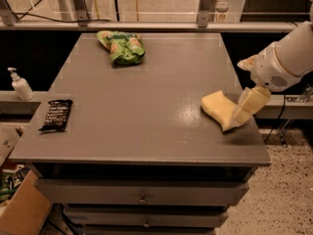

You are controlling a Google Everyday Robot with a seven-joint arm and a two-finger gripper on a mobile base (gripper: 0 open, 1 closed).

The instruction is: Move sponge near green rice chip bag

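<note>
The pale yellow sponge (218, 109) lies flat on the grey table (146, 106) near its right edge. The green rice chip bag (122, 45) lies at the table's far side, left of centre, well apart from the sponge. My gripper (240, 94) comes in from the right on a white arm. It is open, with its lower pale finger (249, 106) overlapping the sponge's right end and its upper finger (247, 62) above and behind. The gripper holds nothing.
A flat black snack bar wrapper (56, 114) lies near the table's left front edge. A white pump bottle (20, 84) stands on a ledge to the left. A cardboard box (22, 209) sits on the floor at the lower left. Drawers run below the tabletop.
</note>
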